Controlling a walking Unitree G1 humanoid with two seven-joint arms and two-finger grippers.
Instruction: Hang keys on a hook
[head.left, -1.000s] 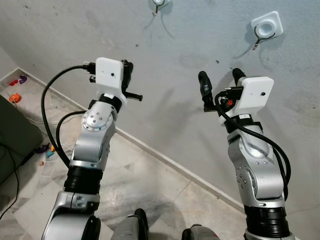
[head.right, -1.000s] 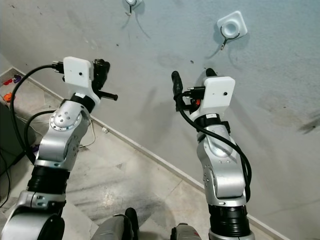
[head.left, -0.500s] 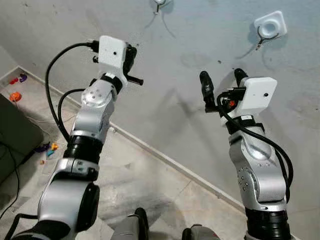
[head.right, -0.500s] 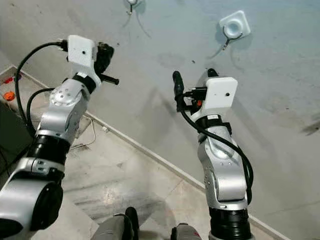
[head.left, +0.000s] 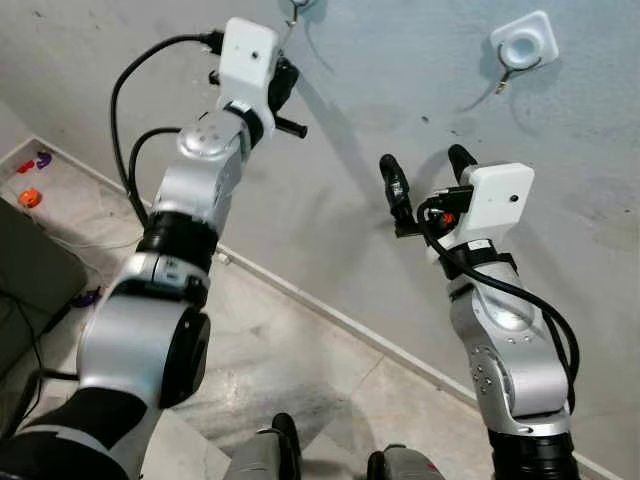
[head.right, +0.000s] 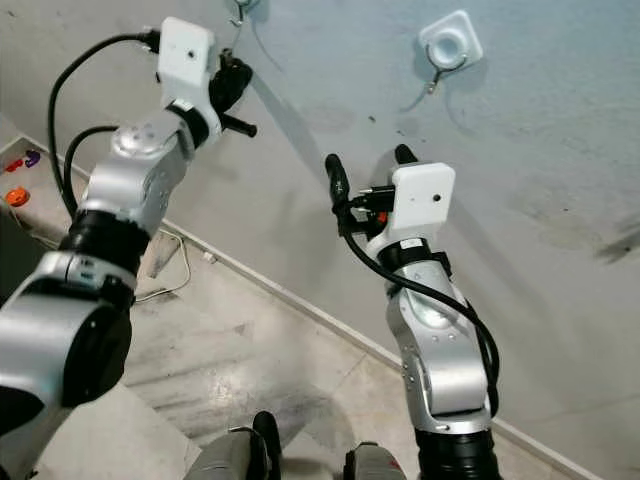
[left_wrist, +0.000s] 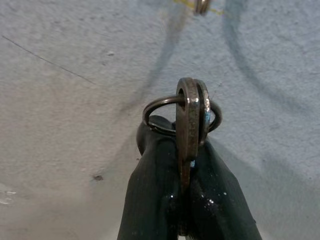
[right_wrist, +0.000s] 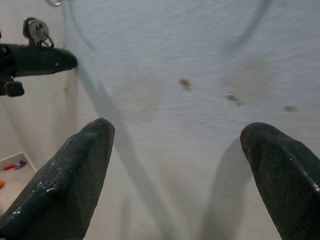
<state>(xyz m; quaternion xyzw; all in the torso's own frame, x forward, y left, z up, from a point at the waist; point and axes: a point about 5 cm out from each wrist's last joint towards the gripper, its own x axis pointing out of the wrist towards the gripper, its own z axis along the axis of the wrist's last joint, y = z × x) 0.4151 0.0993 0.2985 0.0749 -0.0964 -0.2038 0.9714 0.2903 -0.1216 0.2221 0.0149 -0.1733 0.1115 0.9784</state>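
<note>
Keys (left_wrist: 190, 117) are pinched tight in the left tool (left_wrist: 185, 200), ring and flat key head sticking out past the black fingertips, edge-on in the left wrist view. Big change vs. a sec ago: left arm has swung up and in toward the wall (head.left: 380, 110); the tool, which sat well below and to the left of the upper hook (head.left: 297, 10), is now right under it, just short of touching. In the left wrist view the hook tip (left_wrist: 201, 6) hangs above the ring and slightly off to one side, w/ a gap of bare wall between. So that's approach nearly done, IMO — what's left is threading the ring over the hook tip, then letting go. Alignment looks close but not exact; a small sideways nudge seems needed before lifting.

Right tool (right_wrist: 180, 165) is spread wide, holding nothing, raised in front of the wall and parked lower than the left one. Second hook (head.left: 518, 50) on its white square base sits up and beyond the right tool, unused. Floor (head.left: 290, 350) below, bits of clutter far left.
</note>
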